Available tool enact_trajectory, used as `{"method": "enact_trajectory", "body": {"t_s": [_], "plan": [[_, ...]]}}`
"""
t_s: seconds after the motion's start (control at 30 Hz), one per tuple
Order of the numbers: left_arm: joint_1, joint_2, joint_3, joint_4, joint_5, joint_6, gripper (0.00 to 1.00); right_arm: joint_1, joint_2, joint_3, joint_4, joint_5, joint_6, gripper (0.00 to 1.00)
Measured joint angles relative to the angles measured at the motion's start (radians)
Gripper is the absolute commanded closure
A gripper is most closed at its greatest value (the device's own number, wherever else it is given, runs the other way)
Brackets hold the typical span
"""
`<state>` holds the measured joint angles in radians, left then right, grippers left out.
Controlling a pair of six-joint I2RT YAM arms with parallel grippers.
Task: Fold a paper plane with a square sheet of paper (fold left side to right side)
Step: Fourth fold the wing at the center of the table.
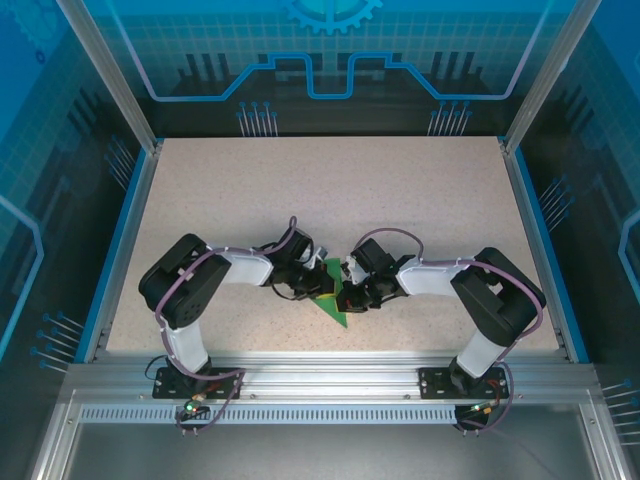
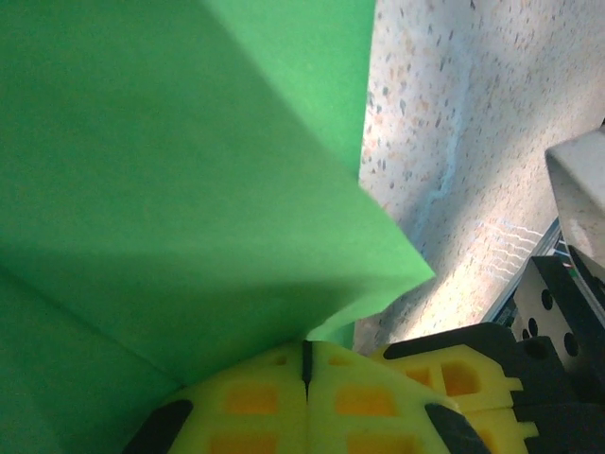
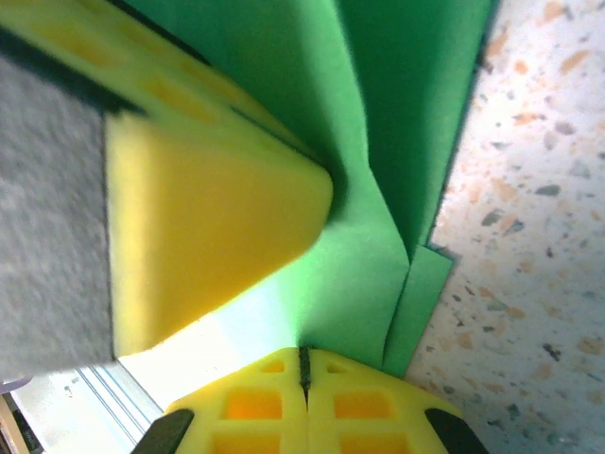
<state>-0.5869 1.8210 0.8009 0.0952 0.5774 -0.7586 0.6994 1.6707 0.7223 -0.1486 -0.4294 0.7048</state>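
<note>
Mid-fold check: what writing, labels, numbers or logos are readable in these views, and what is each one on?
No readable text in these views.
green paper: plain, unprinted.
back wall: blue gear and circuit-line drawings, no letters or digits.
left arm, right arm, metal rail: no label that can be read; any marks are too small to tell.

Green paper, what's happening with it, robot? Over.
Left claw shut on green paper. Right claw shut on it too. Paper folded to a point. Claws crowd close.
</note>
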Motion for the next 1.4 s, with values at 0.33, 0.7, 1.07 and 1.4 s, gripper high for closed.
{"method": "enact_trajectory", "body": {"t_s": [0.33,0.7,1.07,1.4], "plan": [[0.054,0.015,0.025,-0.032,0.019,0.033,1.00,0.000,0.002,0.004,-0.008,0.000,-0.010,1.00],[0.124,0.051,0.086,-0.088,0.030,0.087,1.00,0.000,0.002,0.004,-0.008,-0.001,-0.017,1.00],[0.181,0.095,0.143,-0.127,0.071,0.125,1.00,0.000,-0.002,-0.003,0.001,-0.001,-0.017,1.00],[0.276,0.126,0.206,-0.138,0.022,0.164,1.00,0.000,-0.003,-0.009,0.005,-0.001,-0.017,1.00]]}}
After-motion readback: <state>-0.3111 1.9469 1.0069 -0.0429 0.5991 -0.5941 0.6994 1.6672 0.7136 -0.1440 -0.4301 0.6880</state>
